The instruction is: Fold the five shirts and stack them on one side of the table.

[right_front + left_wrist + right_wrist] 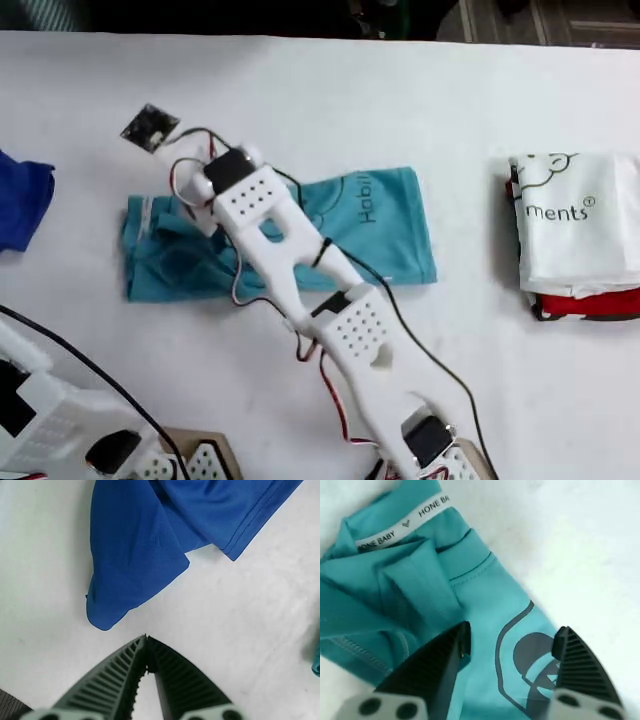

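Folding underway: my right hand hangs spread over the collar end of the half-folded teal jersey shirt in the middle of the tabletop; next, I reckon, pinch and fold across.

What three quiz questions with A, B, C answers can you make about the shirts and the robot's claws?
1. Where is the folded stack in the high view?
A. in the middle
B. at the left edge
C. at the right edge

2. What colour is the shirt under the right gripper?
A. red
B. teal
C. yellow

3. How is the left gripper?
A. shut, holding nothing
B. wide open
C. shut on a shirt

Answers:
1 C: the white-topped pile lies at the right edge.
2 B: teal cloth shows in the gap between its open fingers.
3 A: its fingertips meet above bare table, beside the blue shirt.
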